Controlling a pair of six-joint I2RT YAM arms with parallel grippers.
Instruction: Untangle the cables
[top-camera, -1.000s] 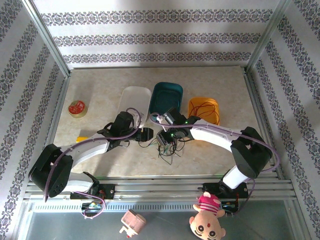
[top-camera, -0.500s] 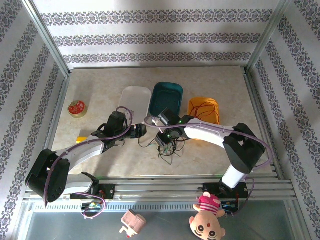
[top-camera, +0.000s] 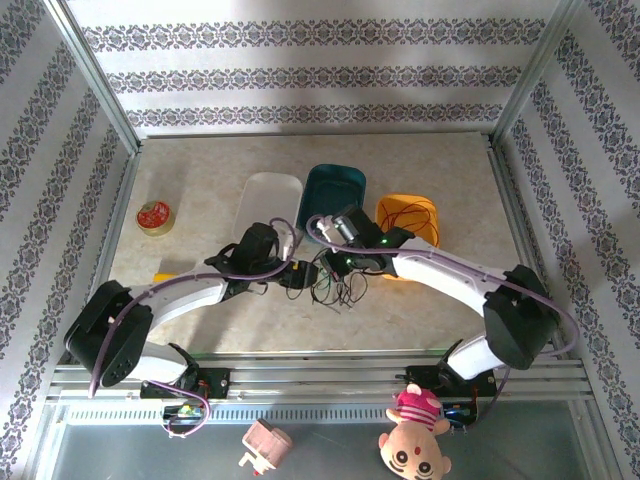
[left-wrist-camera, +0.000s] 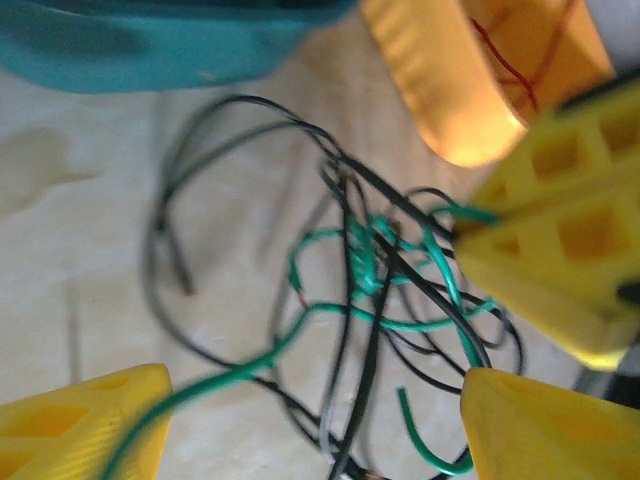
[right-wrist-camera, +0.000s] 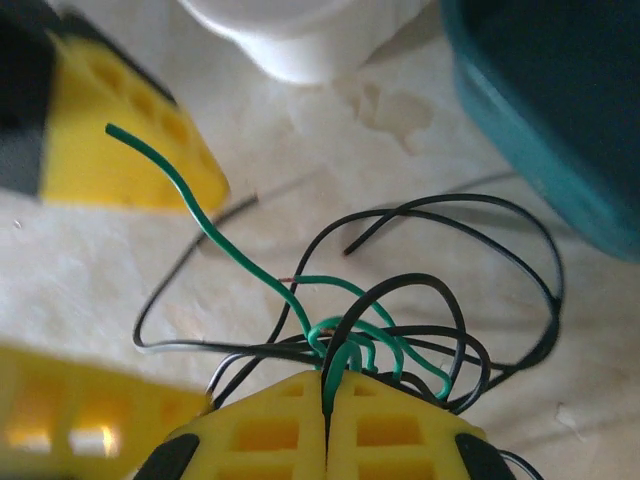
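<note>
Right gripper (right-wrist-camera: 328, 392) pinches the green cable (right-wrist-camera: 222, 240) at the knot; my left gripper (left-wrist-camera: 315, 430) hangs open, so I should draw slowly, watching the black cables (right-wrist-camera: 470, 199) for snagging.

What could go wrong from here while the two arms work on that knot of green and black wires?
1. The right claw seems shut on a green wire and black wires together, so pulling may tighten the knot rather than free one strand.
2. The open left claw sits very near the right one over the knot; they could bump, or it could pinch the wrong strand.
</note>
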